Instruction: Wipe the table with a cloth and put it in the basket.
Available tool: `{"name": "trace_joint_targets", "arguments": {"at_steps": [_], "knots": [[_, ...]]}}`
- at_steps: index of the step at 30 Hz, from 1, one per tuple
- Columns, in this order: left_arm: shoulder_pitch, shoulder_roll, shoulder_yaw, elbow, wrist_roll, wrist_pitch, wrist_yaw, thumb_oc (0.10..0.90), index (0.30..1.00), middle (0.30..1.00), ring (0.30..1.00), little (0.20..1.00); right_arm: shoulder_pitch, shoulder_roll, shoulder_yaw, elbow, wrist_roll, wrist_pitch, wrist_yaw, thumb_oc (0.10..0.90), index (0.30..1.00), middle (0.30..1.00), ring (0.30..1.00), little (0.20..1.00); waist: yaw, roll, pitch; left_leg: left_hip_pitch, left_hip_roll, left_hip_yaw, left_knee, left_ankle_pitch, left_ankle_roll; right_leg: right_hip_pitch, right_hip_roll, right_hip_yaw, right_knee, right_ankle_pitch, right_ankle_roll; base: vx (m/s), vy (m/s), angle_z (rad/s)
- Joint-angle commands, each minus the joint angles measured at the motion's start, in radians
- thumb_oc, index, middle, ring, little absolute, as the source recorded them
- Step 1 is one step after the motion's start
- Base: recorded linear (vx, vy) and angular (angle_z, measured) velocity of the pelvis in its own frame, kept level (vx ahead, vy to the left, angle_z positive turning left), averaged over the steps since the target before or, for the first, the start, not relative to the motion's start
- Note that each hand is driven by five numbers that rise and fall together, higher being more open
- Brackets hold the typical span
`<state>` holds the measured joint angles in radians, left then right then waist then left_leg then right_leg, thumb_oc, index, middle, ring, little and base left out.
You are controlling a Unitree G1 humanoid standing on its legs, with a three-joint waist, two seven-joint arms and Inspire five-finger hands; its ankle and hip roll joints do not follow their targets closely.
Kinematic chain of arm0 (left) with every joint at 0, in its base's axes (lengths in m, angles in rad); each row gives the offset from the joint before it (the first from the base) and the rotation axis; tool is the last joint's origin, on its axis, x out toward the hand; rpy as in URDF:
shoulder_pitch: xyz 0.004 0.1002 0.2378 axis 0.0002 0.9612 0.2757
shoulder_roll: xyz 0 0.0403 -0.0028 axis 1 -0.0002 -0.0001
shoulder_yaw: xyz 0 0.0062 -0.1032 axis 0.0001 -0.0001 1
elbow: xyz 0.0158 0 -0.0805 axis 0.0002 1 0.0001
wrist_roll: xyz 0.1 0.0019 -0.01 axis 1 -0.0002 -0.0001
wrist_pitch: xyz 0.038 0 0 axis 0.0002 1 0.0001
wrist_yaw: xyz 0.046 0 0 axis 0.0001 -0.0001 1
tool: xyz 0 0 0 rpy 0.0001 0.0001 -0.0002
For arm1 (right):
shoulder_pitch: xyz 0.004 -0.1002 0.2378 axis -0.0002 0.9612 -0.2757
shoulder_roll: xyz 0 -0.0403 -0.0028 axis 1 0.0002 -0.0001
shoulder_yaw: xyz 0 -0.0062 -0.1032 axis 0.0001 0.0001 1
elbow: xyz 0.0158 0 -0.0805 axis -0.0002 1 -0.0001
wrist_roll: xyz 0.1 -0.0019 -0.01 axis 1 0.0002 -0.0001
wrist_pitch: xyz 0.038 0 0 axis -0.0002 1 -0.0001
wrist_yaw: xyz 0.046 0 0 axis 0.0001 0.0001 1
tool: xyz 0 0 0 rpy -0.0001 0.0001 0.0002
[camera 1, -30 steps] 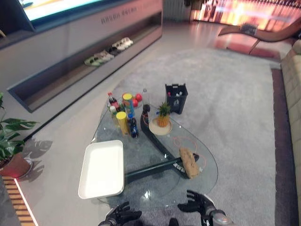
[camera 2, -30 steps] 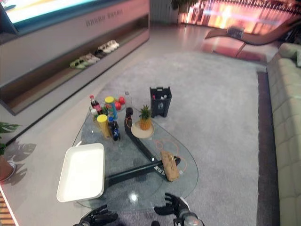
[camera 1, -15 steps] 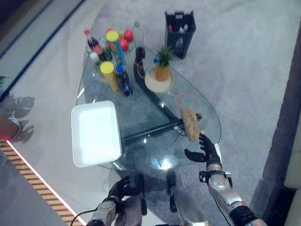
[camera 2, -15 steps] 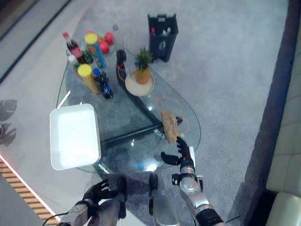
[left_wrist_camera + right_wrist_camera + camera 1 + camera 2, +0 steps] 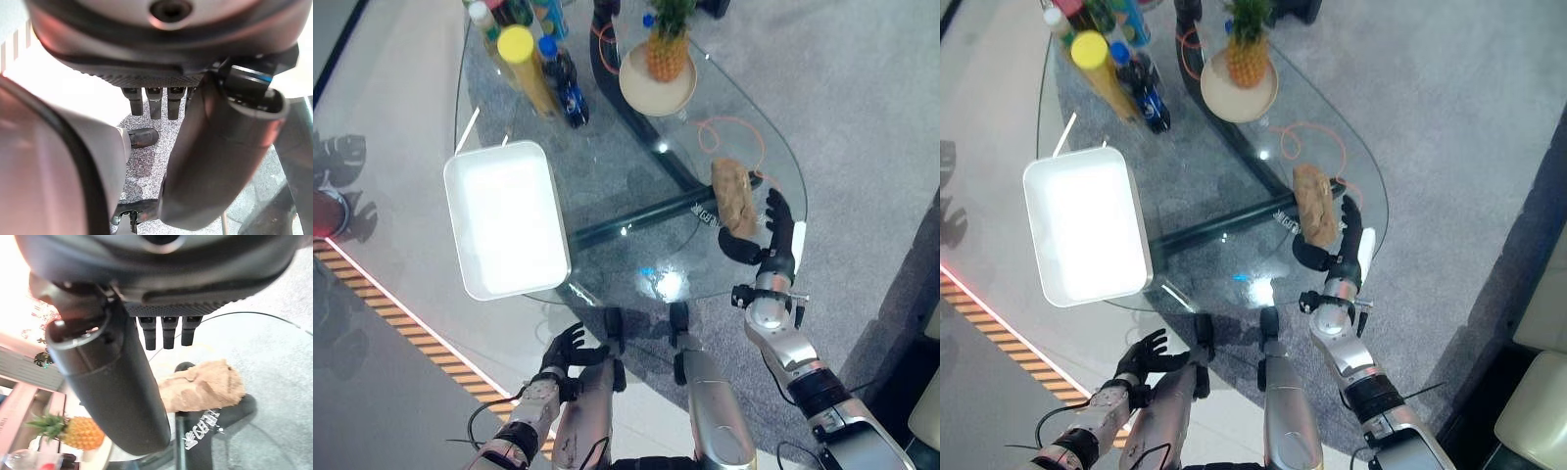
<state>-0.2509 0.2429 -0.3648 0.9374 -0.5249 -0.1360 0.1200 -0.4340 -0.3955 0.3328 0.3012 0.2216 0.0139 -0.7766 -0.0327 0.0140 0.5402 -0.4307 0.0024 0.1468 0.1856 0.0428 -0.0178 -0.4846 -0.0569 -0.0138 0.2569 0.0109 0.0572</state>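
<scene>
- The right hand (image 5: pixel 771 231) hovers over the near-right edge of the glass table (image 5: pixel 636 235), fingers spread and thumb apart, holding nothing. The tan cloth (image 5: pixel 735 198) lies crumpled on the glass just ahead of the fingertips, close to them; I cannot tell whether they touch it.
- The cloth sits close to the table's rim on the hand's outer side. A reach that pushes instead of closing may slide it off the glass onto the carpet.
- An orange cord (image 5: pixel 732 145) loops on the glass just beyond the cloth. A wipe sweeping away from the hand may snag it and drag it along.
- Further out from the hand stand a pineapple on a plate (image 5: pixel 658 76) and a cluster of bottles and cans (image 5: pixel 536 54). A wide wiping stroke may tip them.
- The white tray (image 5: pixel 505 217) lies well off to the hand's thumb side, so it is a risk only on a long sideways pass.
- The left hand (image 5: pixel 566 352) hangs low below the table's near edge, fingers relaxed and spread, idle.
- No basket is in sight near either hand, so the drop-off may need a turn or a step.
</scene>
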Motion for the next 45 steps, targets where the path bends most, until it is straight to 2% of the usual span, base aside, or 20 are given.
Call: {"name": "trace_joint_targets", "arguments": {"at_steps": [1, 7, 11, 17, 23, 34, 45], "knots": [[0.03, -0.022, -0.004, -0.055, -0.059, -0.046, 0.022, 0.8, 0.9, 0.9, 0.9, 0.9, -0.019, -0.028, -0.03, -0.149, -0.027, -0.023, -0.104, 0.8, 0.9, 0.9, 0.9, 0.9, -0.011, 0.001, -0.02, -0.113, -0.073, -0.049, 0.173, -0.126, 0.021, -0.075, 0.003, -0.056, 0.069, -0.048, -0.007, -0.02, 0.03, 0.1], [0.027, -0.035, -0.033, -0.124, -0.109, -0.069, 0.026, 0.8, 0.9, 0.9, 0.9, 0.9, -0.073, -0.024, -0.027, -0.14, -0.032, 0.004, -0.212, 0.8, 0.9, 0.9, 0.9, 0.9, 0.0, 0.023, -0.02, -0.205, -0.081, -0.055, 0.181, -0.113, 0.025, -0.175, 0.01, -0.062, 0.098, -0.043, -0.012, -0.01, 0.022, 0.05], [0.023, -0.034, -0.049, -0.161, -0.138, -0.057, 0.035, 0.8, 0.9, 0.9, 0.9, 0.9, -0.111, -0.032, -0.024, -0.114, 0.005, 0.063, -0.25, 0.8, 0.9, 0.9, 0.9, 0.9, 0.006, 0.034, -0.02, -0.253, -0.086, -0.06, 0.197, -0.109, 0.026, -0.223, 0.008, -0.066, 0.113, -0.035, -0.012, 0.0, 0.032, 0.03], [0.02, -0.033, -0.062, -0.203, -0.182, -0.057, 0.042, 0.8, 0.9, 0.9, 0.9, 0.9, -0.159, -0.038, -0.028, -0.104, 0.023, 0.082, -0.318, 0.8, 0.9, 0.9, 0.9, 0.9, 0.01, 0.048, -0.02, -0.317, -0.089, -0.054, 0.216, -0.105, 0.027, -0.289, 0.006, -0.061, 0.124, -0.022, -0.011, 0.02, 0.047, 0.02], [0.014, -0.028, -0.078, -0.244, -0.208, -0.05, 0.06, 0.8, 0.9, 0.9, 0.9, 0.9, -0.208, -0.066, -0.052, -0.104, -0.012, 0.123, -0.397, 0.8, 0.9, 0.9, 0.9, 0.9, 0.015, 0.064, -0.02, -0.365, -0.09, -0.057, 0.233, -0.104, 0.032, -0.346, 0.006, -0.054, 0.143, -0.016, -0.006, 0.02, 0.031, 0.02], [0.001, -0.026, -0.1, -0.289, -0.224, -0.018, 0.075, 0.8, 0.9, 0.9, 0.9, 0.9, -0.301, -0.129, -0.076, -0.068, -0.002, 0.212, -0.469, 0.8, 0.9, 0.9, 0.9, 0.9, 0.028, 0.083, -0.02, -0.428, -0.094, -0.07, 0.26, -0.1, 0.034, -0.415, 0.009, -0.047, 0.175, -0.013, -0.003, 0.03, 0.019, 0.02], [-0.015, -0.017, -0.116, -0.317, -0.263, 0.005, 0.083, 0.8, 0.9, 0.9, 0.9, 0.9, -0.415, -0.179, -0.07, 0.027, 0.061, 0.251, -0.478, 0.8, 0.9, 0.9, 0.9, 0.9, 0.042, 0.104, -0.02, -0.496, -0.091, -0.071, 0.288, -0.097, 0.032, -0.488, 0.01, -0.045, 0.211, -0.014, 0.0, 0.01, 0.003, 0.0]]}}
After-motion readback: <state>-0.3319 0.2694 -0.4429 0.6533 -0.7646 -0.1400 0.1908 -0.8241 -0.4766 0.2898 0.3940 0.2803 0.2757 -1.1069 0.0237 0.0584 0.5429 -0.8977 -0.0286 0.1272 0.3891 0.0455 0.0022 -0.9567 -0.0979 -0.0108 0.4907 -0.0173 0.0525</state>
